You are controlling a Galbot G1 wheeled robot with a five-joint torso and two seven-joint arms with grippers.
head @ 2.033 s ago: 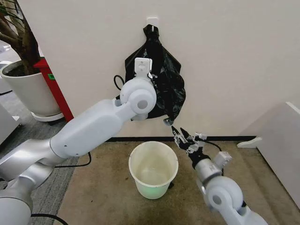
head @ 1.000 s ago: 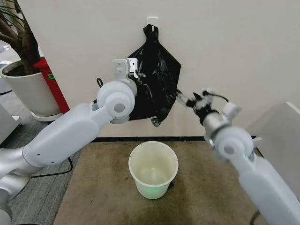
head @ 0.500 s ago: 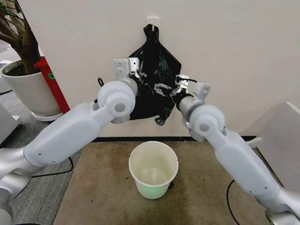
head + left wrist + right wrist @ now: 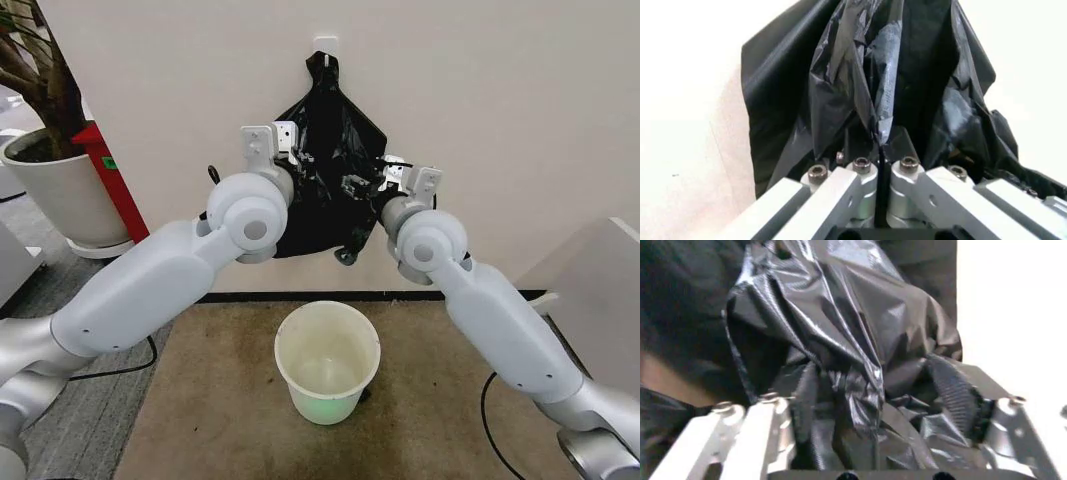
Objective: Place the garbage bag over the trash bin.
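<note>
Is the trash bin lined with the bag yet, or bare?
Bare: the trash bin stands upright and empty, and the garbage bag hangs on the wall above.

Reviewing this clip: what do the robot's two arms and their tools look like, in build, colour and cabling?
Both arms are glossy white shells with round white, grey-centred joint caps, the lower segments turning silver. The left tool has pale metal finger bars with hex screws and dark pads; the right tool has the same metal bars with black ribbed pads. A black cable loops beside the left wrist, and a white bracket tops each wrist.
</note>
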